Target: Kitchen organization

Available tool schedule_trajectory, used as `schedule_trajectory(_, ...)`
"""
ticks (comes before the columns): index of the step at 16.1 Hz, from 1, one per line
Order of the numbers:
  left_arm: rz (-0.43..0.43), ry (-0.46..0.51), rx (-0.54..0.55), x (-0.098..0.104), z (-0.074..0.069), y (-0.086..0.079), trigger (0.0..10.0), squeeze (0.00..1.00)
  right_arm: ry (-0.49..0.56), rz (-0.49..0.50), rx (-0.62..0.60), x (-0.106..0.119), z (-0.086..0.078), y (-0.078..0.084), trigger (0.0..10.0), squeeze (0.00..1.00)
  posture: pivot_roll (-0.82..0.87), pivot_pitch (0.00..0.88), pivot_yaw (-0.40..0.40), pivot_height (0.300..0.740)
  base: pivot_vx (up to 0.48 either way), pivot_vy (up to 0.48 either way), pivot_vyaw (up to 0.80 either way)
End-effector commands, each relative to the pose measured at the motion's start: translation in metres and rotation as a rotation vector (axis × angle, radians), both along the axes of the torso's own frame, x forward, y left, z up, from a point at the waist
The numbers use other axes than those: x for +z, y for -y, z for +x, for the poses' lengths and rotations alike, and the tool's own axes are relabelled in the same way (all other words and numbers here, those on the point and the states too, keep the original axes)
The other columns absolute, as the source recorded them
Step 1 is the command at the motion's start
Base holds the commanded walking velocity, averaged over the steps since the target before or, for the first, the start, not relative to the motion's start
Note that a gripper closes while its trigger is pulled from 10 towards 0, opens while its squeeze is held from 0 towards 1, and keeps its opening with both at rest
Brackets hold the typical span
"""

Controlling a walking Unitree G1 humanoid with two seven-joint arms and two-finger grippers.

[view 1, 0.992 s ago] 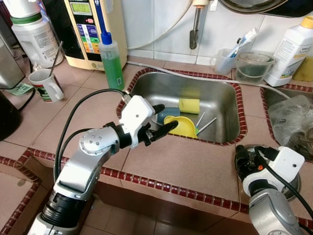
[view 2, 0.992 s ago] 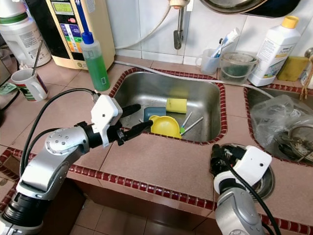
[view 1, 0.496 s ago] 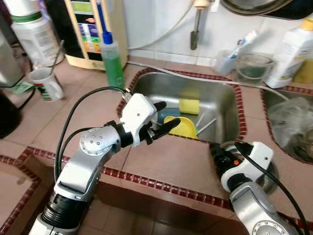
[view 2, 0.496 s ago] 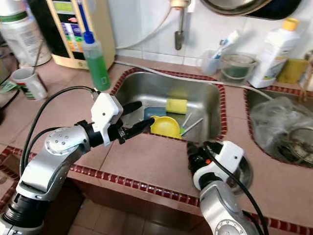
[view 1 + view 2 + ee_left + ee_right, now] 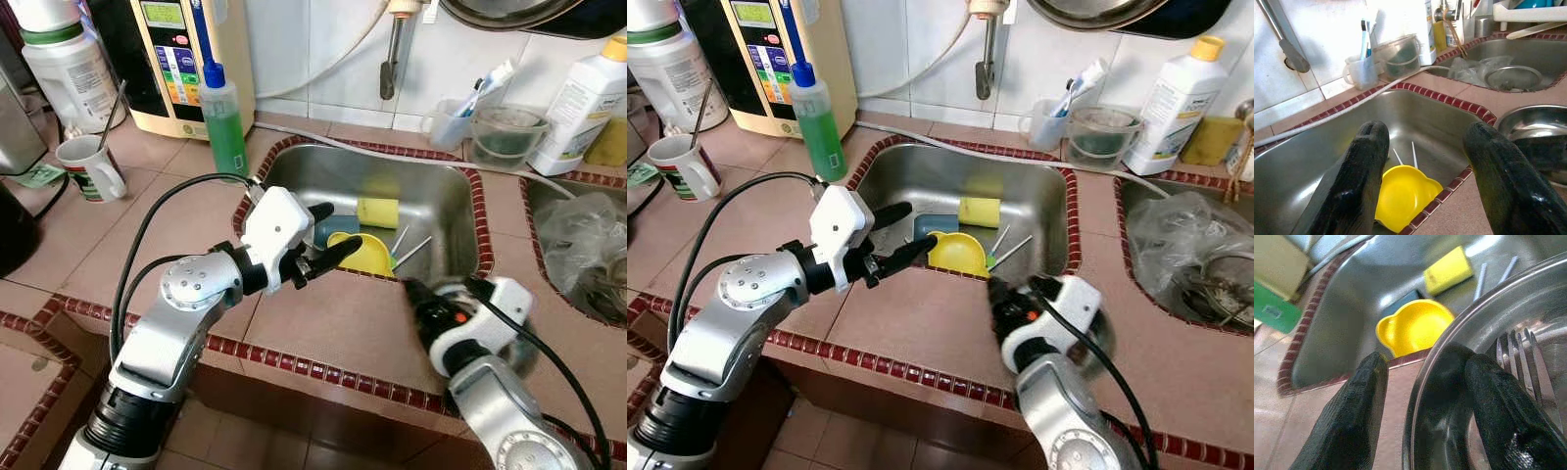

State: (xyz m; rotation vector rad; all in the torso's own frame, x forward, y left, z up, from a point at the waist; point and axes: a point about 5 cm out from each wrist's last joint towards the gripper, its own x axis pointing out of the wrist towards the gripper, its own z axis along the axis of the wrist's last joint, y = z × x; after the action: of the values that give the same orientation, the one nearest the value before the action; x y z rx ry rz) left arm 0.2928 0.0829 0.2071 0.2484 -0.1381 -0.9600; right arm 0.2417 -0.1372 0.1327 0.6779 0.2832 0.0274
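The right gripper [image 5: 1420, 396] is open astride the rim of a shiny steel bowl [image 5: 1508, 333] with a fork [image 5: 1520, 362] lying in it, at the counter's [image 5: 323, 323] front edge beside the sink [image 5: 460, 211], probably to carry it there. The left gripper [image 5: 328, 235] hangs spread and empty over the sink's front left corner, above a smooth yellow plastic dish [image 5: 364, 253] and a yellow sponge [image 5: 378, 211].

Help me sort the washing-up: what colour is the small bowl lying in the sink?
Yellow: the small plastic bowl shows best in the right wrist view.
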Motion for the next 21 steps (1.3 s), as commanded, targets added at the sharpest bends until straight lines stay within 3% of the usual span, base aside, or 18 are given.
schedule_trajectory(1, 0.007, 0.012, -0.008, 0.003, -0.001, 0.002, 10.0, 0.00, 0.057, 0.133, 0.024, 0.015, 0.014, -0.022, 10.0, 0.00, -0.03, 0.089, 0.027, 0.740, 0.000, 0.000, 0.00)
schedule_trajectory(5, 0.007, 0.016, -0.011, 0.004, 0.000, 0.002, 10.0, 0.00, 0.094, 0.144, 0.077, 0.020, 0.027, -0.030, 10.0, 0.00, -0.03, 0.083, 0.027, 0.740, 0.000, 0.000, 0.00)
schedule_trajectory(7, 0.005, 0.022, -0.014, 0.006, 0.000, 0.003, 10.0, 0.00, 0.120, 0.158, 0.119, 0.024, 0.036, -0.043, 10.0, 0.00, -0.02, 0.078, 0.023, 0.740, 0.000, 0.000, 0.00)
schedule_trajectory(11, 0.001, 0.029, -0.010, 0.007, -0.001, 0.003, 10.0, 0.00, 0.105, 0.174, 0.148, 0.020, 0.033, -0.053, 10.0, 0.00, -0.01, 0.075, 0.013, 0.740, 0.000, 0.000, 0.00)
schedule_trajectory(14, -0.005, 0.033, -0.009, 0.008, -0.002, 0.002, 10.0, 0.00, 0.081, 0.166, 0.126, 0.012, 0.024, -0.048, 10.0, 0.00, -0.01, 0.078, 0.015, 0.740, 0.000, 0.000, 0.00)
schedule_trajectory(16, -0.012, 0.035, -0.008, 0.009, 0.000, 0.003, 10.0, 0.00, 0.174, 0.104, 0.107, 0.023, 0.023, -0.039, 10.0, 0.00, -0.03, 0.082, 0.021, 0.740, 0.000, 0.000, 0.00)
schedule_trajectory(18, -0.015, 0.033, -0.010, 0.008, 0.001, 0.004, 10.0, 0.00, 0.302, -0.068, 0.120, 0.038, 0.021, -0.032, 10.0, 0.00, -0.03, 0.084, 0.021, 0.740, 0.000, 0.000, 0.00)
schedule_trajectory(21, -0.022, 0.030, -0.005, 0.007, 0.002, 0.005, 10.0, 0.00, 0.334, -0.081, 0.101, 0.043, 0.014, -0.026, 10.0, 0.00, -0.05, 0.087, 0.024, 0.740, 0.000, 0.000, 0.00)
